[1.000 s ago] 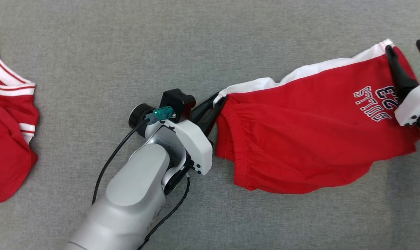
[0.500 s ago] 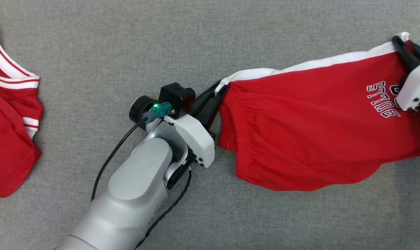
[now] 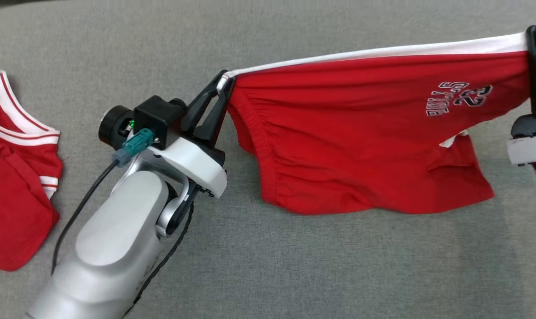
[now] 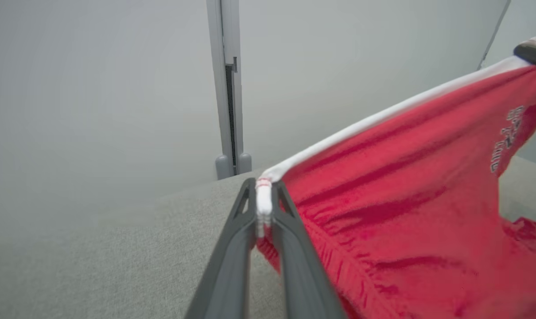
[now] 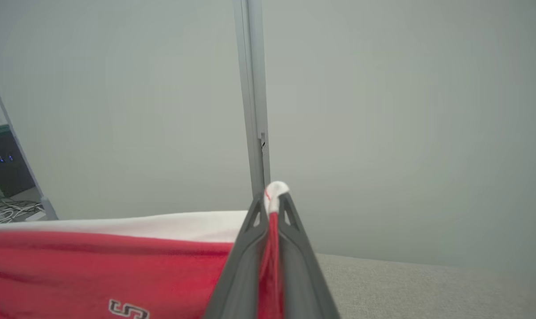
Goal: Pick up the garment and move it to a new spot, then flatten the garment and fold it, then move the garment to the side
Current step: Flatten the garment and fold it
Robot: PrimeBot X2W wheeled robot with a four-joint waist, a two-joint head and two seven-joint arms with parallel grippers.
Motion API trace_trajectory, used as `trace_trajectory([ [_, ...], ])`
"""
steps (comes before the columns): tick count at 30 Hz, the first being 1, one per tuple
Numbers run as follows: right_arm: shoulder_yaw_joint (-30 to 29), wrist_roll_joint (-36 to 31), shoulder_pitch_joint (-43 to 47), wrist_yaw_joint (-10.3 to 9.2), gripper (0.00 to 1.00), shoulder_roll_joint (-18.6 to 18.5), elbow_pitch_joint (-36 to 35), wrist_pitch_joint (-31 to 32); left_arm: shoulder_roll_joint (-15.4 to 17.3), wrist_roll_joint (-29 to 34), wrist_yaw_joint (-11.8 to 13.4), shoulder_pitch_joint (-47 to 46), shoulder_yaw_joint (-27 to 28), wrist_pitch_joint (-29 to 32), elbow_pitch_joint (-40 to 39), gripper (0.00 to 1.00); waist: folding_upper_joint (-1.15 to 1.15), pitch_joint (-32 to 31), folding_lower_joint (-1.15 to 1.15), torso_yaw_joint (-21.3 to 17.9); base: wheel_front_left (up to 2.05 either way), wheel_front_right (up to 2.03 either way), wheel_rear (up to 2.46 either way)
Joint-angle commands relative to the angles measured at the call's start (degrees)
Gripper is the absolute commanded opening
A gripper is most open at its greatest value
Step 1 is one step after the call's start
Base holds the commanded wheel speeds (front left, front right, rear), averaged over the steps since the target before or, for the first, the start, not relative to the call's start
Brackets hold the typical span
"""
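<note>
While both grippers hold it up, the red garment [image 3: 361, 146] hangs stretched between them over the grey table [image 3: 294, 266], reaching from the middle of the head view out to 3 o'clock. Its white band [image 3: 374, 52] runs tight along the top edge. The red part sags down in soft folds toward 5 o'clock, and I cannot tell if the low hem touches the table. The left gripper [image 3: 223, 79] is at about 10 o'clock from the middle of the head view. Its two dark fingers are pressed together on one white corner of the garment, and the left wrist view shows the cloth squeezed between them. The right gripper [image 3: 534, 37] is at the 2 o'clock edge, and its fingers pinch the other corner. In the right wrist view a small white bit of cloth pokes out past its tips. White letters and numbers [image 3: 460, 97] sit on the red cloth near the right gripper. Another red top with white stripes [image 3: 15, 199] lies on the table at 9 o'clock, well apart from the held garment. A black cable [image 3: 82, 204] runs beside the left arm toward 8 o'clock.
</note>
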Motion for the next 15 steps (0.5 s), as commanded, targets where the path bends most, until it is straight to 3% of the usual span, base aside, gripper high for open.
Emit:
trace_trajectory([
  [1, -1.77, -1.27, 1.59, -0.18, 0.0, -0.03, -1.79, -0.35, 1.39, 0.11, 0.98, 0.84, 0.81, 0.19, -1.78, 0.0, 0.0, -2.65, 0.0, -1.33, 0.0, 0.0, 0.0],
  [10, -13.01, -8.89, 11.35, -0.17, 0.0, 5.53, -24.65, 4.4, 6.55, -1.59, 4.91, 5.12, 3.09, 6.21, -22.1, 0.0, 0.0, -7.62, 0.0, -1.71, 0.0, 0.0, 0.0],
  [15, -14.98, -11.46, 13.26, -0.16, 0.0, 7.44, -32.18, 7.83, 8.96, -0.94, 6.46, 4.9, 4.06, 9.02, -29.48, 0.0, 0.0, -9.01, 0.0, -1.99, 0.0, 0.0, 0.0],
])
